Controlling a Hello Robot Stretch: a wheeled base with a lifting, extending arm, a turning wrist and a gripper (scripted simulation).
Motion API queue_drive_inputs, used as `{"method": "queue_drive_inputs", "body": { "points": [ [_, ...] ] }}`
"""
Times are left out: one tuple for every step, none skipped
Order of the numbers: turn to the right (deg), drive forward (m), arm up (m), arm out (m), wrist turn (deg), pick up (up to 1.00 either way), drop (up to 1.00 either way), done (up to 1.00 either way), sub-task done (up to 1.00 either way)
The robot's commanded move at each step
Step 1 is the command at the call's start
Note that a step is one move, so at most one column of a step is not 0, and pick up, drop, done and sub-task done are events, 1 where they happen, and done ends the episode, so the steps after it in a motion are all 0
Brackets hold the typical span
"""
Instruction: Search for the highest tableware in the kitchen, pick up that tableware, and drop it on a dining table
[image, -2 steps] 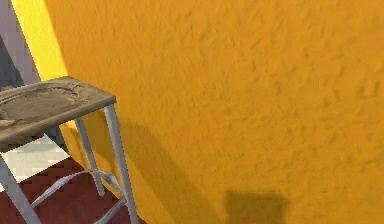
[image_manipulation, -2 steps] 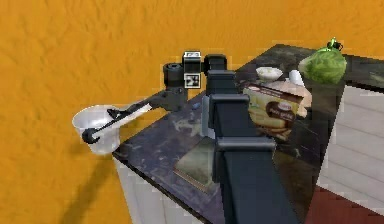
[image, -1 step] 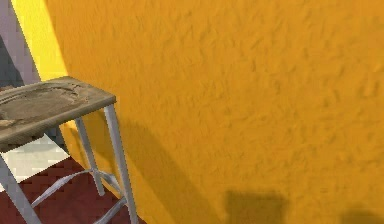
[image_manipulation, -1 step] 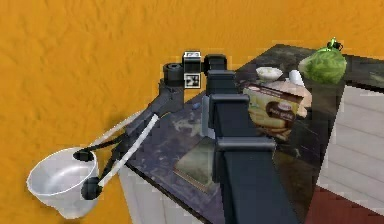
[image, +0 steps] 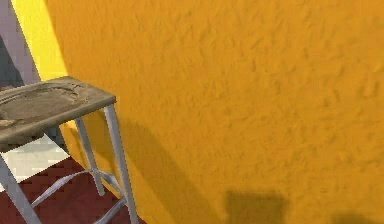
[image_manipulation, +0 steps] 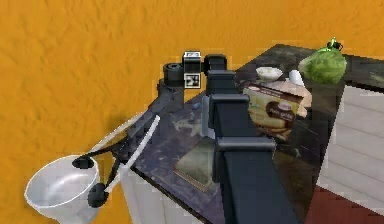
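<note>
The dark square arm bar (image_manipulation: 245, 165) hides part of the brown cardboard box (image_manipulation: 282, 105) on the dark speckled tabletop (image_manipulation: 175, 125). Whether the 2 thin fingers (image_manipulation: 105, 150) are parted cannot be told, but 1 round white bowl (image_manipulation: 60, 188) hangs from them at near left, clear of the tabletop. Far right stand 1 small white dish (image_manipulation: 268, 72) and 1 green leafy head (image_manipulation: 323, 65).

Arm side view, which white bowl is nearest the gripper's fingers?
The large white bowl at lower left; the small white bowl sits far off on the dark countertop.

Wooden stool (image: 50, 105) cut by left edge, countertop (image_manipulation: 165, 135) partly behind arm (image_manipulation: 245, 170), far white dish (image_manipulation: 268, 72) indistinct
</note>
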Motion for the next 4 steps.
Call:
{"method": "queue_drive_inputs", "body": {
  "points": [
    [0.0, 0.00, 0.00, -0.28, 0.0, 0.00, 0.00, 0.00, 0.00],
    [-45.0, 0.00, 0.00, 0.00, 0.0, 0.00, 0.00, 0.00, 0.00],
    [-45.0, 0.00, 0.00, 0.00, 0.0, 0.00, 0.00, 0.00, 0.00],
    [-21.0, 0.00, 0.00, 0.00, 0.0, 0.00, 0.00, 0.00, 0.00]
  ]
}}
